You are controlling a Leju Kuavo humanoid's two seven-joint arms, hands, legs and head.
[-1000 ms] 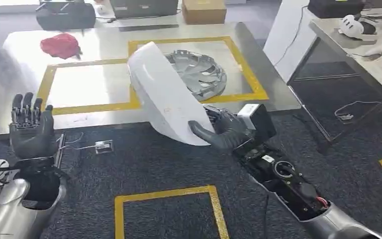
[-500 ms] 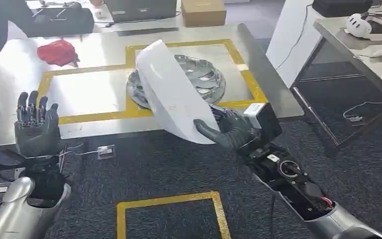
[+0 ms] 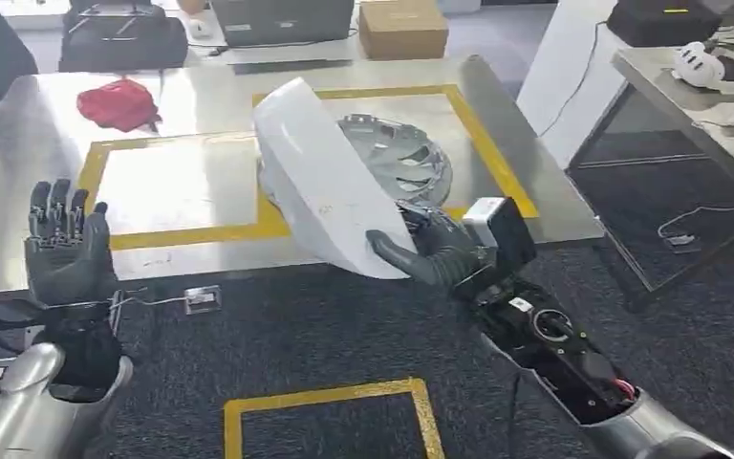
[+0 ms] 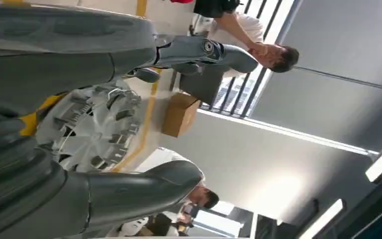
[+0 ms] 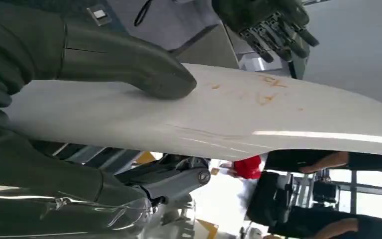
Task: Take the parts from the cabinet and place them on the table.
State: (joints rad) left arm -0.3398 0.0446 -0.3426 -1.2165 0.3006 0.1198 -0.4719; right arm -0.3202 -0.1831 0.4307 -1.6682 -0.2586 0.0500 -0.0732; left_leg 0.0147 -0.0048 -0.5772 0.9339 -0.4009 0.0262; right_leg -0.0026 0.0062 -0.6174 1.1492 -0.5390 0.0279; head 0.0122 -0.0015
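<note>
White panel (image 3: pixel 320 186), gripped by right hand (image 3: pixel 430 251), hides hubcap (image 3: pixel 406 158) partly.

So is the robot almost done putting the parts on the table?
Partly. The hubcap already lies on the table. The right hand holds the white panel tilted above the table edge, not yet set down. The left hand is empty.

Workshop: steel table (image 3: pixel 19 143) with taped yellow zones (image 3: pixel 182 234).
</note>
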